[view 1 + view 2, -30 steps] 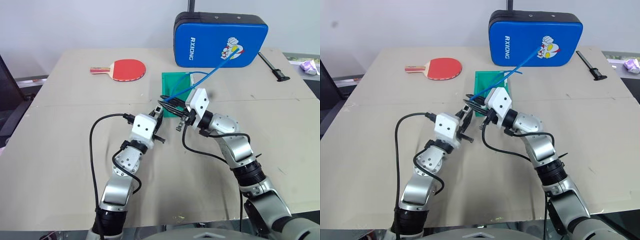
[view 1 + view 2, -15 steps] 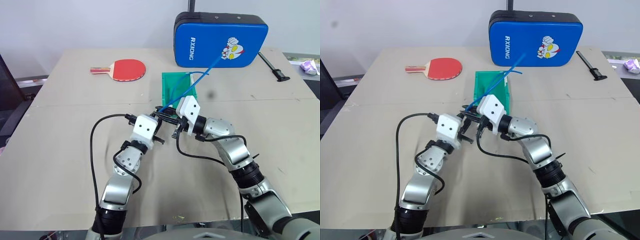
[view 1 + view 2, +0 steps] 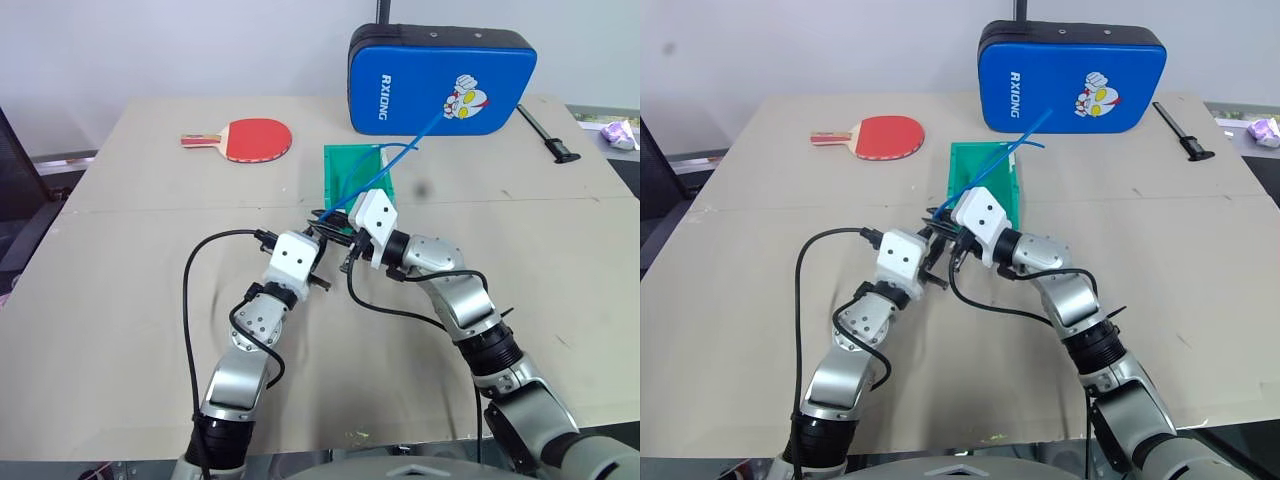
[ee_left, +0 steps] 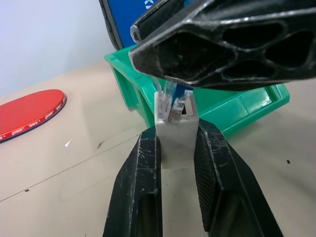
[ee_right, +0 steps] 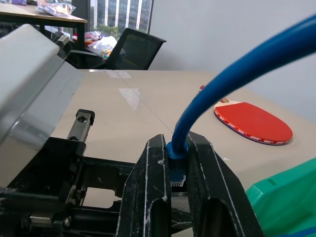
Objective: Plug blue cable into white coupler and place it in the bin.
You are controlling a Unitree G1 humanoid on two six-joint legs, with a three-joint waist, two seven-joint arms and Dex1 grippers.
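Since a second ago my right gripper [image 5: 178,197] has come down and toward my left gripper [image 4: 177,158], and the cable's free end is now slanting lower across the blue case [image 3: 440,78]. I am pinching the white coupler [image 4: 176,133] between my left fingers, socket facing up. My right fingers are clamping the blue cable [image 5: 237,79] at its plug, whose clear tip is entering the socket, just before the bin [image 4: 237,106].

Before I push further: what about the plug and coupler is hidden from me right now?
- Plug seating: in the left wrist view the right gripper covers the plug above the coupler.
- Coupler in the head views: too small, hidden between the grippers.
- Cable far end: lost against the blue case.
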